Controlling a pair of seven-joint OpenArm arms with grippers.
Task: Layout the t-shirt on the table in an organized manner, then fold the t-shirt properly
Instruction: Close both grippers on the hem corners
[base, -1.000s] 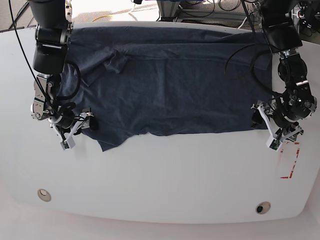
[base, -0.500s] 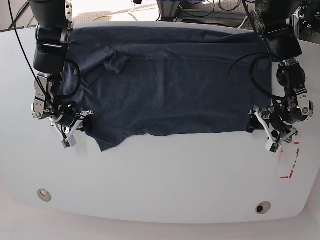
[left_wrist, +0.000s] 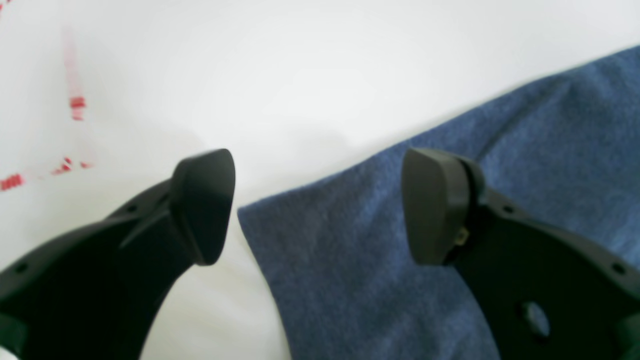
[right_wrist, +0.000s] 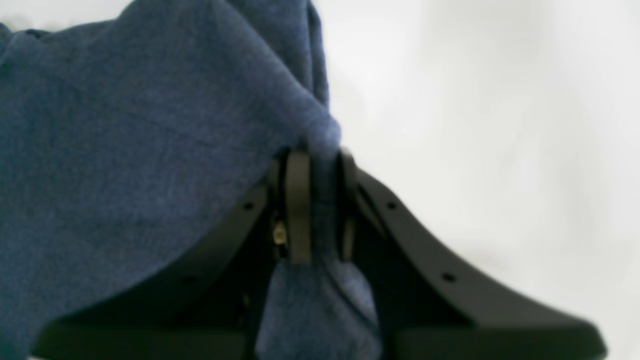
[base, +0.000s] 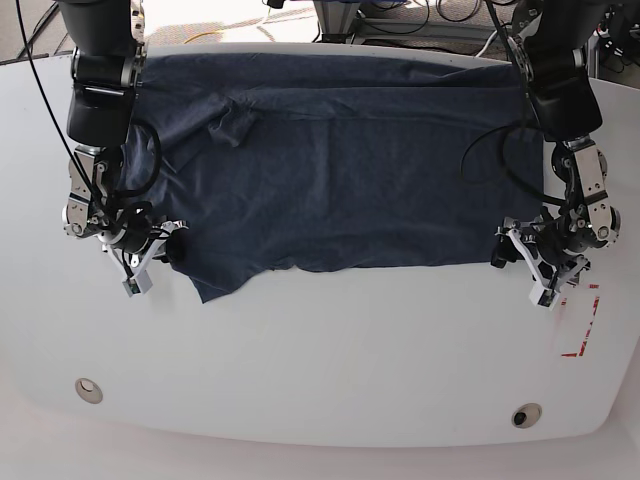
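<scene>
Right pincer, at the base view's left, was clamped shut on a bunched fold of the t-shirt at its near corner; the cloth spread away from it across the desk. Left pincer, at the view's right, was wide apart and gripped nothing, one finger over the shirt's other near corner, the other over bare desk. Layout looked mostly done: near hem ragged, one sleeve rumpled. Folding not yet begun.
</scene>
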